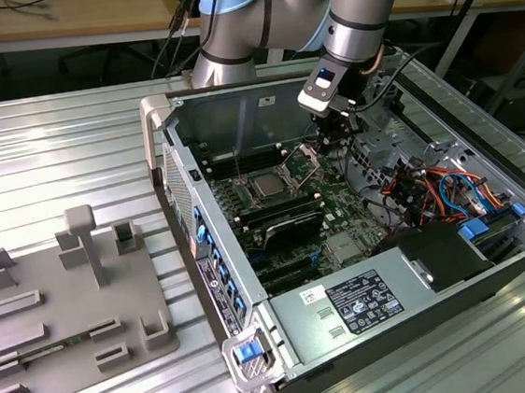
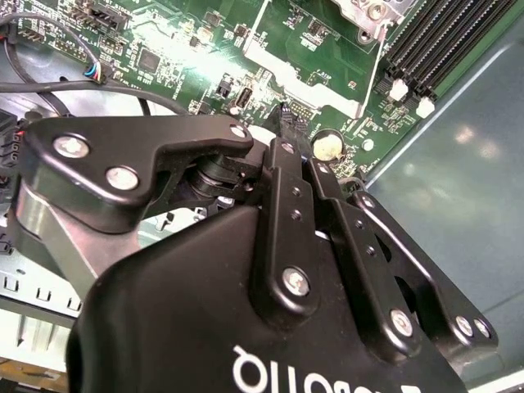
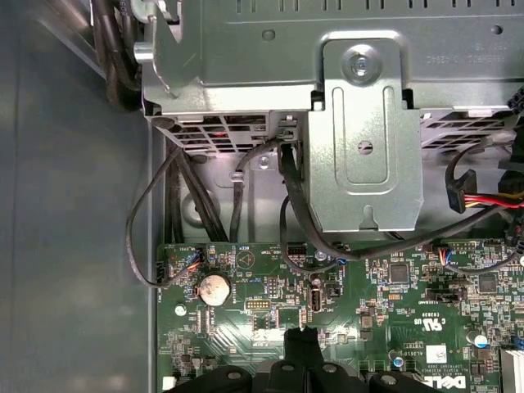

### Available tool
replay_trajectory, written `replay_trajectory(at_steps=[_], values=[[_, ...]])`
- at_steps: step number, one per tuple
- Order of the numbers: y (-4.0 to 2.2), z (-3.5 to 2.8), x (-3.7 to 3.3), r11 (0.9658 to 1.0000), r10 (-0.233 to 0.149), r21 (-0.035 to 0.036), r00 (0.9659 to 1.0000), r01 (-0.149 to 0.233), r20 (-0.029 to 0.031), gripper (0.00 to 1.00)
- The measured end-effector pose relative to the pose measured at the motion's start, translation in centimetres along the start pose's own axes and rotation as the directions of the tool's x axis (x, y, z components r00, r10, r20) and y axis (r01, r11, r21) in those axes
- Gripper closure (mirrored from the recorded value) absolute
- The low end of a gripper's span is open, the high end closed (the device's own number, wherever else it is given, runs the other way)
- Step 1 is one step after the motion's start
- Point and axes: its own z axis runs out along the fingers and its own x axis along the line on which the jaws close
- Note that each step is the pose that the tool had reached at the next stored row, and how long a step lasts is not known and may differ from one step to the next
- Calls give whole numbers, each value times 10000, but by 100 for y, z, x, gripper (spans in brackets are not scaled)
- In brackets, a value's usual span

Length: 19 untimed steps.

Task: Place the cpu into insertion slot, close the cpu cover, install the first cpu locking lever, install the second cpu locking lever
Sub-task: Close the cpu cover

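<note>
My gripper [image 1: 331,147] hangs inside the open computer case [image 1: 156,123], low over the green motherboard [image 1: 338,203]. In both wrist views my fingers are clenched tip against tip [image 2: 284,115] [image 3: 301,334], with nothing gripped that I can make out. Just beyond the tips on the board lies a round silver coin cell [image 3: 214,288], which the second wrist view shows close beside my linkage [image 2: 327,146]. Black cables [image 3: 147,237] loop from the board's edge up to a grey metal drive cage [image 3: 360,123]. In the exterior view the cpu [image 1: 268,188] lies flat, its dull silver top up, in the insertion slot [image 1: 286,192] near the middle of the board. It is apart from me, toward the exterior view's left. Between the cpu and my fingers the cpu cover [image 1: 301,164] appears to stand tilted up, a silvery frame with a dark open centre, though I cannot tell its angle exactly. Long black memory slots [image 2: 442,41] run past the socket area. Outside the case, on the ribbed metal table [image 1: 51,153], sits a grey fixture tray [image 1: 68,311].
</note>
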Motion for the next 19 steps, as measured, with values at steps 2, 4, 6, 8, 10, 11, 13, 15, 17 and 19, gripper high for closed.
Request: replay_trajectory(at_steps=[2,4,6,8,10,11,13,15,17,19], values=[[0,7,1,10000,0,2,10000,0,-2,89],[0,20,1,10000,-1,6,10000,1,-1,89],[-1,42,1,10000,-1,17,10000,1,1,89],[-1,48,1,10000,-1,22,10000,1,3,89],[-1,48,1,10000,-1,22,10000,1,4,89],[-1,50,2,10000,-1,21,10000,1,0,89],[-1,50,2,10000,-1,21,10000,1,0,89],[-4,50,2,10000,-2,21,10000,2,0,89],[-12,49,1,10000,-1,21,10000,1,0,89],[-20,49,1,10000,-1,21,10000,1,0,89]])
